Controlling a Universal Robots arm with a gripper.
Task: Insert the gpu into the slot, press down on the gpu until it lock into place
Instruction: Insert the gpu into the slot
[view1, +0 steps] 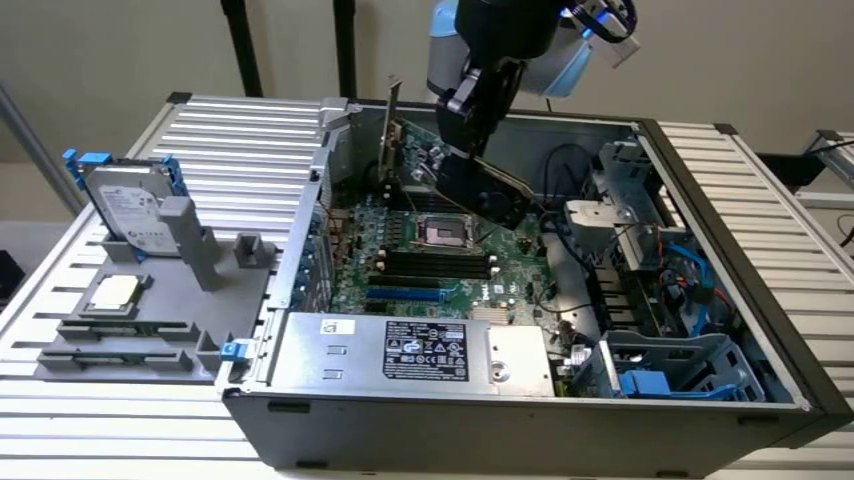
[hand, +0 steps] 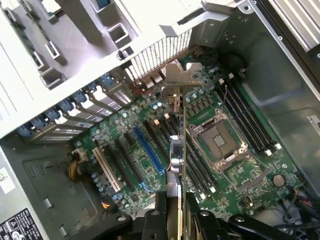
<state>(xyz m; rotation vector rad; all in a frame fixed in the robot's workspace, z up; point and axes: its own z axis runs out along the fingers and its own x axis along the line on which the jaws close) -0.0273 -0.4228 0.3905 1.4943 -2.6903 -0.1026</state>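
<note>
the gripper (view1: 465, 135) comes down from the upper middle of the exterior view into the open computer case (view1: 534, 415). its fingers are closed on the graphics card (view1: 487, 195), which hangs tilted over the green motherboard (view1: 467, 265), just above the processor socket (view1: 445, 233). the blue slot (view1: 403, 296) lies lower in the frame, near the silver power supply (view1: 414, 350), and the card is apart from it, not seated. in the wrist view the card (hand: 176, 155) is seen edge-on, clamped between the two fingers (hand: 160, 212), with the blue slot (hand: 148, 150) beside it on the board. a hard drive (view1: 130, 210) stands on the table (view1: 240, 130) at the exterior view's left.
</note>
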